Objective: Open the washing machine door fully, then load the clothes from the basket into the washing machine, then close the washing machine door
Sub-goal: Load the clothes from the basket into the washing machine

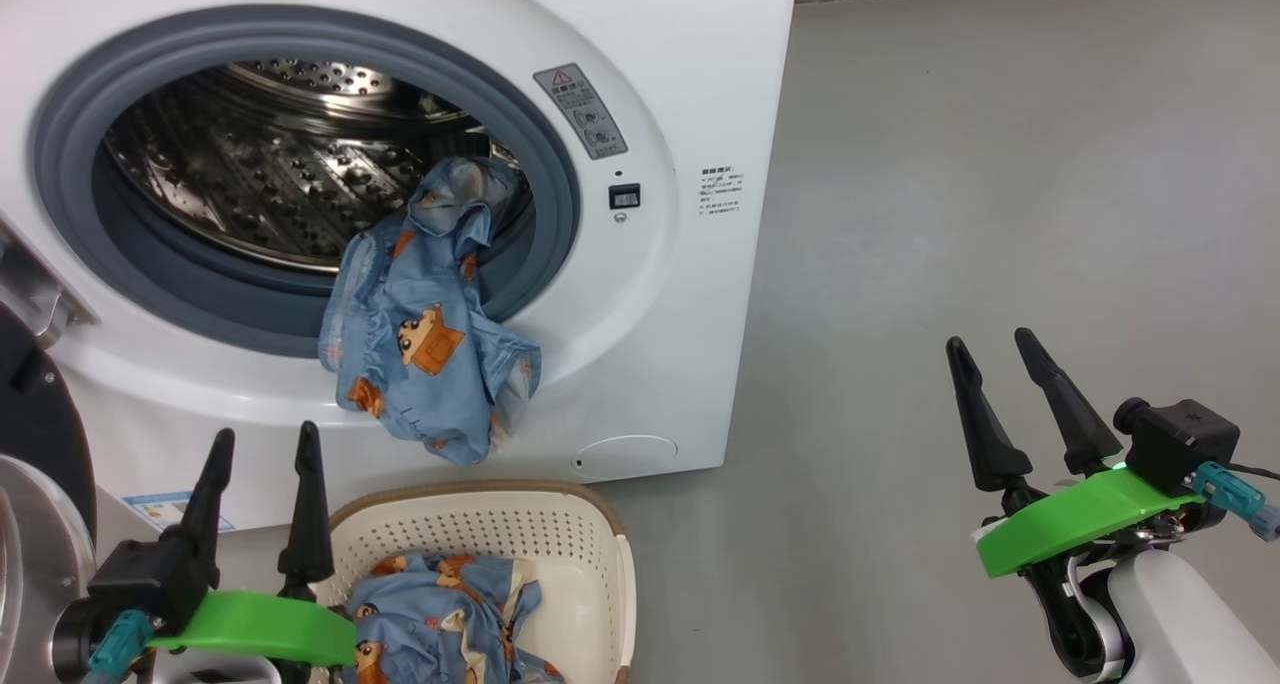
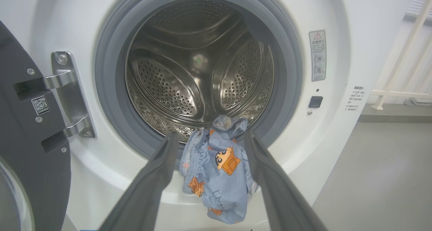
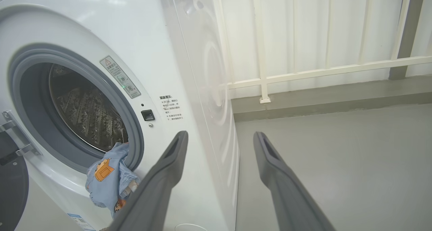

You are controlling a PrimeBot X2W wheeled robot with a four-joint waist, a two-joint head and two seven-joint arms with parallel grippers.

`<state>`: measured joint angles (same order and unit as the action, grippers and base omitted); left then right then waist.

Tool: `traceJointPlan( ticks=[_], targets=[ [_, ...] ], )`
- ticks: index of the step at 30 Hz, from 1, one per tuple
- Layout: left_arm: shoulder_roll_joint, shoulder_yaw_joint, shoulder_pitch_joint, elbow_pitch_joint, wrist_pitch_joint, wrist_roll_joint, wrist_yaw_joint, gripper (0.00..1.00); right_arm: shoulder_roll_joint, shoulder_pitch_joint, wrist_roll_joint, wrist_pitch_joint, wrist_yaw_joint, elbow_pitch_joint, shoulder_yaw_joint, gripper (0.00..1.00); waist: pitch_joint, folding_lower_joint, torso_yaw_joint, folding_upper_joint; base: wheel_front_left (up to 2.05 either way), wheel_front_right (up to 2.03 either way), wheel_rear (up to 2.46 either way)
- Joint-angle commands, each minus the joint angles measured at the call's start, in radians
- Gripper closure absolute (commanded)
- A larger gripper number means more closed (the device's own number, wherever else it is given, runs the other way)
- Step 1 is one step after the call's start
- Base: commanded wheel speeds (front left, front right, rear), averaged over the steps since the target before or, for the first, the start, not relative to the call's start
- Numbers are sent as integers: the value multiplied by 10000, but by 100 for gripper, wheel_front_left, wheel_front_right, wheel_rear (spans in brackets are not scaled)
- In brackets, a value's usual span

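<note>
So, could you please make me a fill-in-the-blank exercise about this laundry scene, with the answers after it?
1. The washing machine door stands ____.
2. One bear-print garment hangs over the grey gasket, half out of the steel ____.
3. Another garment lies in the cream ____.
4. The left pincer and the right pincer are both open and hold ____.
Missing words: open; drum; basket; nothing.

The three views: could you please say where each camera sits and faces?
Head view: from the head, down at the washing machine and basket; left gripper and right gripper show.
Left wrist view: left wrist, into the drum; own fingers.
Right wrist view: right wrist, toward machine corner, floor; own fingers.
All share the clothes.
</note>
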<state>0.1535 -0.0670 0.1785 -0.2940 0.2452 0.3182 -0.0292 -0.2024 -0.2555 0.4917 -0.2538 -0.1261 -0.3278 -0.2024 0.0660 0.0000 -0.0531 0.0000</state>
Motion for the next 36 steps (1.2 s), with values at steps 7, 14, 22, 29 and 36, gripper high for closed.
traceJointPlan(
  ticks=[7, 14, 22, 29, 36],
  targets=[
    [142, 239, 68, 245, -28, 124, -103, 0, -181, -125, -95, -80, -46, 208, -279, 0, -3, 0, -7, 0, 0, 0, 0],
    [165, 185, 34, 227, -61, 190, -120, 0, -161, -133, -80, -80, -46, 182, -379, 0, -17, 0, -82, 0, 0, 0, 0],
    [132, 43, 54, -52, -327, 375, -16, 0, -159, -175, -47, -80, -46, 166, -456, 0, 45, 0, -215, 0, 0, 0, 0],
    [192, -150, 513, -1049, -561, 548, 297, 0, -142, -304, -35, -80, -46, 224, -528, 0, 503, 0, -507, 0, 0, 0, 0],
    [249, -342, 1553, -2523, -594, 640, 680, 0, -104, -521, -59, -80, -46, 331, -458, 0, 1239, 0, -866, 0, 0, 0, 0]
  ],
)
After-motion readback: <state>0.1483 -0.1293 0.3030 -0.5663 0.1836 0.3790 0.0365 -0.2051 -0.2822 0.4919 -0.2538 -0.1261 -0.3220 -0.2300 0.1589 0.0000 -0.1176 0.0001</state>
